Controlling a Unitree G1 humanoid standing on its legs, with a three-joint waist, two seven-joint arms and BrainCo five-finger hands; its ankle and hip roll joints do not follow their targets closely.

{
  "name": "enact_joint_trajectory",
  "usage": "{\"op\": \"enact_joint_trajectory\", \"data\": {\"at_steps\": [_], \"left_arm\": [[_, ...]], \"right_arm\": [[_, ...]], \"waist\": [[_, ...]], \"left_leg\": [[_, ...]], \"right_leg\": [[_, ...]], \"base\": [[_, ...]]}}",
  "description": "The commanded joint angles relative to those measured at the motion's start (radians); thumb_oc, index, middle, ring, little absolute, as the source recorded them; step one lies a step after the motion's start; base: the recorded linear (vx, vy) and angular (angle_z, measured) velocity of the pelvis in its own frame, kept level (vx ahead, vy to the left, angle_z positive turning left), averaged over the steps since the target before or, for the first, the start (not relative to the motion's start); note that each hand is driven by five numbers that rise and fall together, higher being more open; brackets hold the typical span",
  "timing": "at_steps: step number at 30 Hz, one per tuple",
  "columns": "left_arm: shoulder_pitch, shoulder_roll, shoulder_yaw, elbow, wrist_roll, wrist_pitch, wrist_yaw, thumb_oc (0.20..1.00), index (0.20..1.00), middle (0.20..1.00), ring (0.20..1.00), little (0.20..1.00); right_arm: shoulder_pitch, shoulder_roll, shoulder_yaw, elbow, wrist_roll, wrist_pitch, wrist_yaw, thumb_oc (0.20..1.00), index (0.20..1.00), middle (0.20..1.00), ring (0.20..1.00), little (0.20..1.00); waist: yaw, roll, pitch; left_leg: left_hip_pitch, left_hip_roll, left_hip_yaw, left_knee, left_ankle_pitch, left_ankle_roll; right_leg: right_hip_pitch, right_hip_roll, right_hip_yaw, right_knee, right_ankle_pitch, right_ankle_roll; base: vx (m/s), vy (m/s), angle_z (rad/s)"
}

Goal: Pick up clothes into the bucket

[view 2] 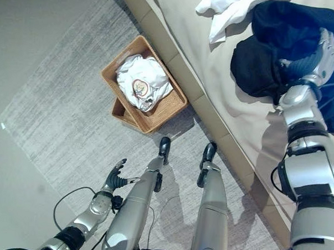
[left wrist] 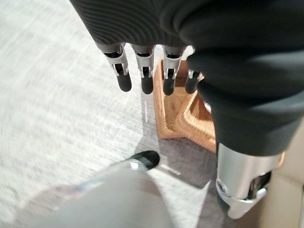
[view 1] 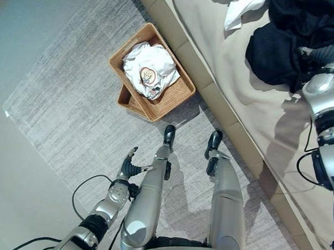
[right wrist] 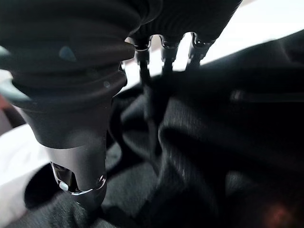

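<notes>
Black clothes (view 2: 264,65) against right hand (view 2: 311,67)

basket (view 1: 179,95) on rug (view 1: 63,98), beside bed (view 1: 225,66) | garment (view 1: 150,69) in basket | clothes (view 1: 293,36) on bed

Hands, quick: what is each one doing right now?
Left hand: open, holding nothing, hanging above the grey rug.
Right hand: cannot be told; fingers buried in the black crumpled garment.

Domestic bedroom. A bed (view 1: 224,77) with a beige sheet carries loose dark clothing (view 1: 293,36) and a white garment (view 1: 241,6); beside it, a grey woven rug (view 1: 62,109) holds a wicker basket (view 1: 176,95) of white laundry (view 1: 150,66).
</notes>
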Motion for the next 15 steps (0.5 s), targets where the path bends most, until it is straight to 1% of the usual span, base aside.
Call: {"op": "enact_joint_trajectory", "data": {"at_steps": [1,4,5,7,8,9,10,11,12,13,14,15], "left_arm": [[0.013,-0.017,-0.027,-0.098,-0.12,-0.019,-0.05,1.0,1.0,1.0,1.0,1.0],[0.018,-0.016,-0.025,-0.113,-0.138,-0.017,-0.06,1.0,1.0,1.0,1.0,1.0],[0.026,-0.015,-0.02,-0.129,-0.148,-0.005,-0.085,1.0,1.0,1.0,1.0,1.0],[0.031,-0.019,-0.021,-0.124,-0.153,0.006,-0.095,1.0,1.0,1.0,1.0,1.0],[0.031,-0.024,-0.026,-0.111,-0.152,0.011,-0.099,1.0,1.0,1.0,1.0,1.0],[0.026,-0.027,-0.028,-0.103,-0.153,0.013,-0.102,1.0,1.0,1.0,1.0,1.0],[0.025,-0.031,-0.03,-0.091,-0.155,0.016,-0.101,1.0,1.0,1.0,1.0,1.0],[0.025,-0.037,-0.036,-0.077,-0.158,0.017,-0.101,1.0,1.0,1.0,1.0,1.0],[0.016,-0.04,-0.038,-0.06,-0.156,0.017,-0.098,1.0,1.0,1.0,1.0,1.0],[0.02,-0.042,-0.04,-0.058,-0.157,0.018,-0.098,1.0,1.0,1.0,1.0,1.0],[0.002,-0.049,-0.043,-0.035,-0.16,0.015,-0.088,1.0,1.0,1.0,1.0,1.0],[-0.003,-0.053,-0.046,-0.027,-0.161,0.013,-0.082,1.0,1.0,1.0,1.0,1.0]], "right_arm": [[-0.069,-0.13,0.07,0.119,0.093,0.038,0.132,1.0,1.0,1.0,1.0,1.0],[-0.081,-0.139,0.079,0.128,0.1,0.041,0.149,1.0,1.0,1.0,1.0,1.0],[-0.078,-0.145,0.098,0.15,0.093,0.053,0.213,1.0,1.0,1.0,1.0,1.0],[-0.083,-0.147,0.103,0.167,0.087,0.06,0.227,1.0,1.0,1.0,1.0,1.0],[-0.087,-0.151,0.111,0.176,0.077,0.064,0.238,0.661,0.661,0.661,0.661,0.661],[-0.095,-0.15,0.123,0.178,0.065,0.064,0.241,0.2,0.2,0.2,0.2,0.2],[-0.102,-0.148,0.13,0.178,0.057,0.065,0.241,0.2,0.2,0.2,0.2,0.2],[-0.108,-0.145,0.142,0.175,0.047,0.063,0.235,0.2,0.2,0.2,0.2,0.2],[-0.122,-0.143,0.148,0.164,0.048,0.058,0.23,0.2,0.2,0.2,0.2,0.2],[-0.119,-0.142,0.15,0.165,0.048,0.058,0.231,0.2,0.2,0.2,0.2,0.2],[-0.149,-0.143,0.151,0.147,0.07,0.051,0.211,0.2,0.2,0.2,0.2,0.2],[-0.166,-0.144,0.159,0.132,0.075,0.045,0.198,0.2,0.2,0.2,0.2,0.2]], "waist": [[-0.007,0.083,-0.014],[-0.005,0.088,-0.014],[-0.004,0.095,-0.014],[-0.007,0.098,-0.014],[-0.008,0.101,-0.014],[-0.007,0.106,-0.014],[-0.009,0.106,-0.014],[-0.015,0.102,-0.014],[-0.016,0.104,-0.014],[-0.019,0.1,-0.014],[-0.023,0.1,-0.014],[-0.026,0.097,-0.014]], "left_leg": [[0.031,0.029,-0.031,-0.017,-0.03,-0.008],[0.024,0.029,-0.036,-0.023,-0.026,-0.007],[0.01,0.027,-0.035,-0.031,-0.022,-0.004],[-0.002,0.024,-0.032,-0.029,-0.023,-0.001],[-0.009,0.024,-0.029,-0.029,-0.021,0.001],[-0.037,0.024,-0.021,-0.028,0.005,0.005],[-0.039,0.024,-0.019,-0.03,0.005,0.006],[-0.018,0.02,-0.017,-0.029,-0.022,0.005],[-0.043,0.023,-0.01,-0.029,0.006,0.008],[-0.02,0.02,-0.013,-0.029,-0.021,0.005],[-0.046,0.023,-0.004,-0.025,0.004,0.008],[-0.045,0.022,-0.002,-0.021,0.002,0.008]], "right_leg": [[0.027,0.0,0.016,0.032,-0.053,0.055],[0.008,-0.001,0.022,0.038,-0.05,0.057],[-0.018,0.003,0.03,0.04,-0.047,0.057],[-0.042,0.008,0.043,0.046,-0.043,0.058],[-0.05,0.009,0.048,0.046,-0.039,0.058],[-0.076,0.009,0.044,0.036,0.0,0.052],[-0.08,0.01,0.046,0.034,0.002,0.052],[-0.068,0.01,0.059,0.046,-0.029,0.062],[-0.085,0.013,0.052,0.03,0.01,0.055],[-0.068,0.011,0.061,0.043,-0.026,0.063],[-0.087,0.014,0.055,0.022,0.018,0.057],[-0.084,0.014,0.056,0.021,0.02,0.059]], "base": [[0.02,-0.084,0.11],[0.01,-0.037,0.11],[0.0,0.0,0.0],[0.01,-0.011,-0.03],[-0.07,0.045,-0.02],[-0.07,0.048,-0.04],[0.01,0.043,-0.08],[0.01,0.042,-0.07],[0.08,0.016,-0.07],[-0.08,0.052,-0.08],[0.0,0.033,-0.08],[-0.09,0.066,-0.12]]}}
